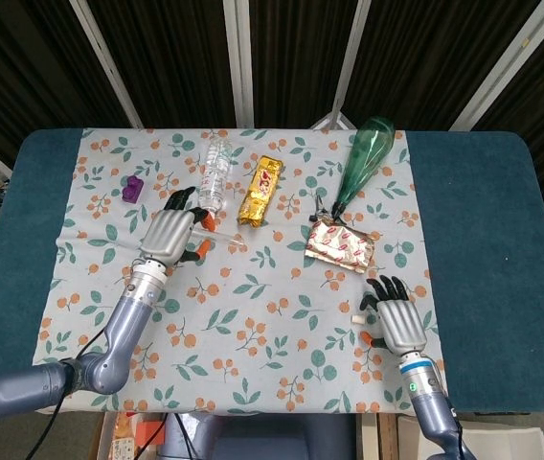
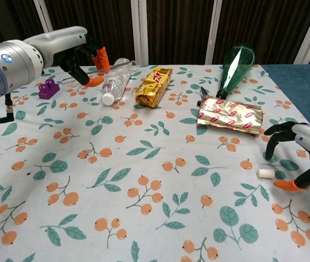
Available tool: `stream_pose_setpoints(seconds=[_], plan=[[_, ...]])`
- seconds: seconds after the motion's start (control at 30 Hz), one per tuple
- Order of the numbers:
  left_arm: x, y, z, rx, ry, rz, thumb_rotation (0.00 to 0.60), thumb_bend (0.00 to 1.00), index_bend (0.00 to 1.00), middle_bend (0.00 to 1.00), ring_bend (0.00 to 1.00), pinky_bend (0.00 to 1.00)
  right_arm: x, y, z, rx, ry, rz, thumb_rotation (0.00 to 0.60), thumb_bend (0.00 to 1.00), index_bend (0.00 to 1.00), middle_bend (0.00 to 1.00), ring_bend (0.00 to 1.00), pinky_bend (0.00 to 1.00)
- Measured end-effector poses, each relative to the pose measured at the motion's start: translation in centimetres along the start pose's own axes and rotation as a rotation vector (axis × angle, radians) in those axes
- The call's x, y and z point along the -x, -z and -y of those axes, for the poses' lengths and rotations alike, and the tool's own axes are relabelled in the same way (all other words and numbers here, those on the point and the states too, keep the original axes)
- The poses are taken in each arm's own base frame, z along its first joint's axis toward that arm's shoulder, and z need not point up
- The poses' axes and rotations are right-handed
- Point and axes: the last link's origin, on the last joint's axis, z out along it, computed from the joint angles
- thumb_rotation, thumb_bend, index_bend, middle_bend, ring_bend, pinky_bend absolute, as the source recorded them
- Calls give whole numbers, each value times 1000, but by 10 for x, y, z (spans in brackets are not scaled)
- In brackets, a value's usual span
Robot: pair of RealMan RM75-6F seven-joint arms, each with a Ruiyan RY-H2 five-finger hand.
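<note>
Your right hand hovers with fingers spread and empty just beside the small white cylinder near the tabletop's right front edge, while your left hand, fingers closed on a clear tube, sits beside the clear plastic bottle toward the back left.
</note>
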Motion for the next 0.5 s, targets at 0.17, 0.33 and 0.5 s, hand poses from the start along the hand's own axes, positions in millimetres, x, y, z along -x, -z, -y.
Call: stream_pose_setpoints(seconds=[0.17, 0.33, 0.5], plan=[[-8, -8, -8, -6, -13, 6, 600, 594, 577, 427, 35, 0, 3, -2, 4, -12, 0, -10, 600, 253, 489, 181, 77, 0], [-19, -14, -19, 3, -12, -9, 600, 595, 577, 427, 35, 0, 5, -3, 7, -19, -4, -12, 600, 256, 502, 185, 77, 0], [-22, -15, -22, 8, -10, -15, 600, 595, 577, 429, 35, 0, 7, -5, 9, -23, -5, -12, 600, 286, 502, 185, 77, 0]])
